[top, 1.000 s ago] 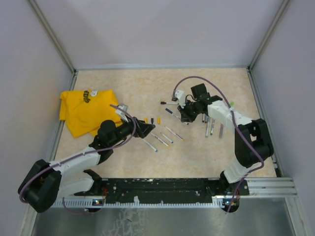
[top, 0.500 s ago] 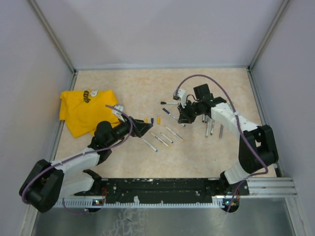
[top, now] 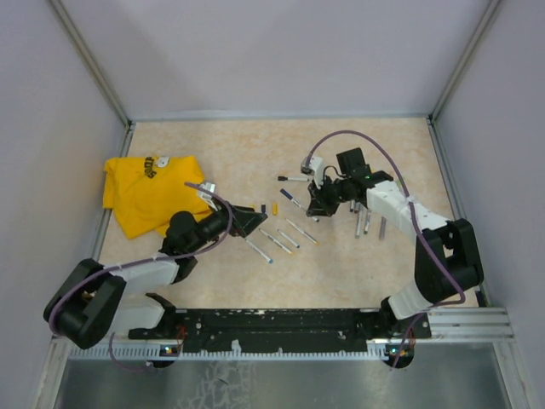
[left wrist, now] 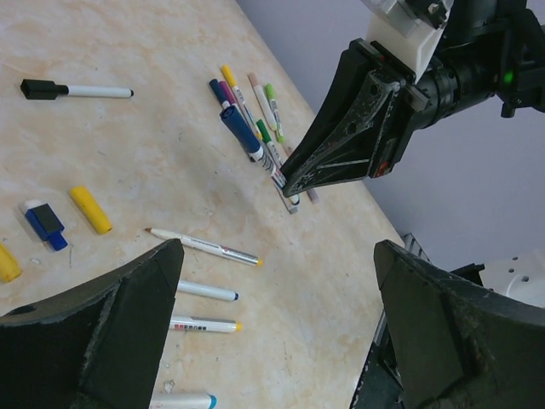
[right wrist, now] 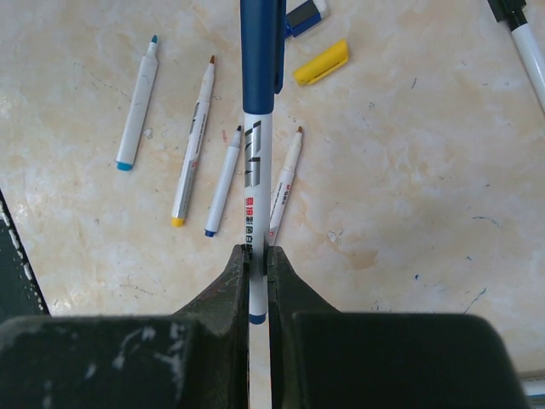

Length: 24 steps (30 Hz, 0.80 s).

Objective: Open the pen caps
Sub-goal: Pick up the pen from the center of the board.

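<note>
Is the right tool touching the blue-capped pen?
Touching. The right wrist view shows the right tool shut on the pen, with no gap at the white barrel.

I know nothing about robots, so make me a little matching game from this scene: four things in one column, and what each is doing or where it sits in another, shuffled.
Things
1. left gripper
2. right gripper
3. black-capped pen
4. yellow cloth

States
A. clamped on the blue-capped pen
B. lying flat by itself, cap on
C. wide open, holding nothing
D. crumpled at the far left

Pairs: 1-C, 2-A, 3-B, 4-D
</note>
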### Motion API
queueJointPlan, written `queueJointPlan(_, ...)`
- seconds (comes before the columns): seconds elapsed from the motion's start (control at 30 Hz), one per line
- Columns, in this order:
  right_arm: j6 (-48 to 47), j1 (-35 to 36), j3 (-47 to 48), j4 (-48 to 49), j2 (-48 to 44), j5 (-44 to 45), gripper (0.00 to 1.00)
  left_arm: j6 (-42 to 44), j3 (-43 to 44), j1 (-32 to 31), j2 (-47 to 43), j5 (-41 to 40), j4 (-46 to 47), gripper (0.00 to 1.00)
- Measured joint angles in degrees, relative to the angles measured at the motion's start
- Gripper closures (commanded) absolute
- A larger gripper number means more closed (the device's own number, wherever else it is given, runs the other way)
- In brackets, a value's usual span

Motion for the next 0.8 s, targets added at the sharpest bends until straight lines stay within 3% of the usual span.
queueJointPlan(0.37, 0.42, 0.00, -0.85, 0.55, -0.24, -1.77, 1.00, -5.77, 0.90, 0.00, 12.13, 2.71, 9.66, 0.05)
queueJointPlan(0.8, 0.46, 0.00, -0.87, 0.68, -0.24, -2.73, 1.00, -7.21, 2.36, 0.00, 15.34, 2.69, 11.87, 0.05)
